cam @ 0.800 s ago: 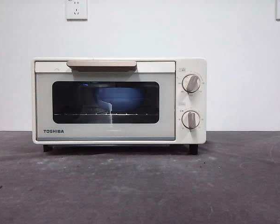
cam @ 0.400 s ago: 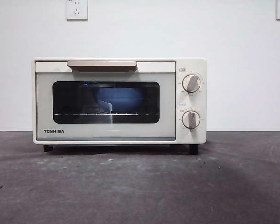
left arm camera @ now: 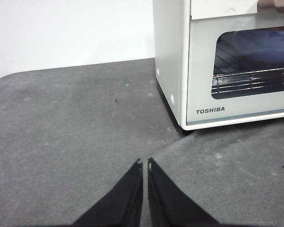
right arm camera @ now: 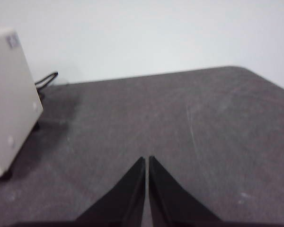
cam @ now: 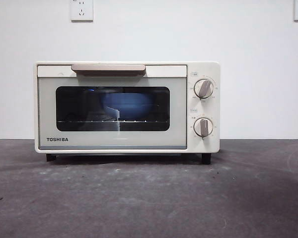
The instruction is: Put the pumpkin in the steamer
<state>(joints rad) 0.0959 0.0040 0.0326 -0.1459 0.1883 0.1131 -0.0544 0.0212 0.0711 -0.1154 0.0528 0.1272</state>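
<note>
Pumpkin not visible anywhere; steamer [cam: 126, 106] door shut, far-right of closed, empty left gripper [left arm camera: 145, 164]; right gripper [right arm camera: 146, 161] likewise closed, empty.

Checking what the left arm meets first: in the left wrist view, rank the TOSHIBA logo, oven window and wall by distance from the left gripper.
From the left gripper:
1. TOSHIBA logo, low on the steamer door.
2. Window, higher on the door.
3. Wall, behind the table.

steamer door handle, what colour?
Beige-tan, against the cream-white steamer body. The handle shows best in the front view.
</note>
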